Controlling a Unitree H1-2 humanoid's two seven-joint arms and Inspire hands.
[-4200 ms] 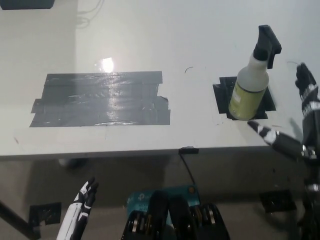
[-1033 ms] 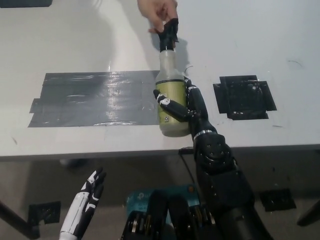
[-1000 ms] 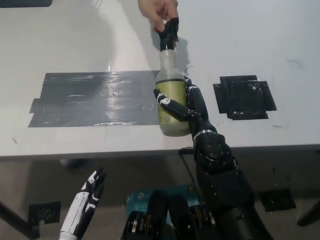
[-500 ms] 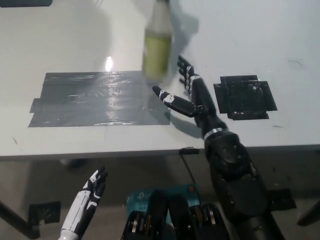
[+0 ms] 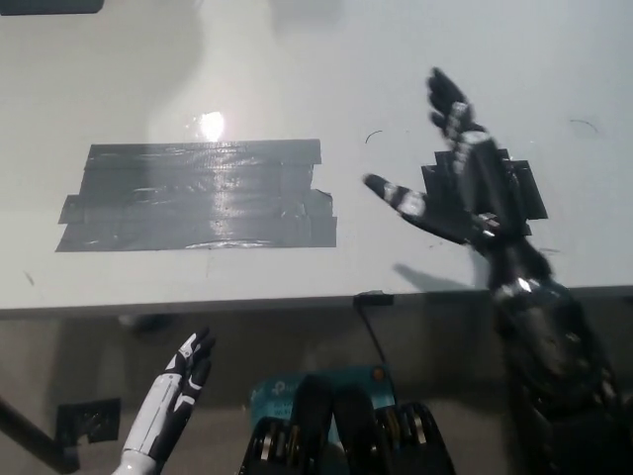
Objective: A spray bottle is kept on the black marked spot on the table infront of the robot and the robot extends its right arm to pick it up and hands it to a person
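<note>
No spray bottle shows in the head view. My black right hand hovers open over the white table, its fingers spread, holding nothing. It partly covers the small black marked spot at the table's right. My white left hand rests low at the lower left, below the table's front edge, fingers apart and empty.
A large grey tape patch lies on the table's left half. A bright light reflection sits just above it. A black cable hangs from the table's front edge near the middle.
The bottle, half a second ago lifted away toward the top of the picture, is gone from view. My right hand has swung right, from beside the grey patch to over the black spot.
</note>
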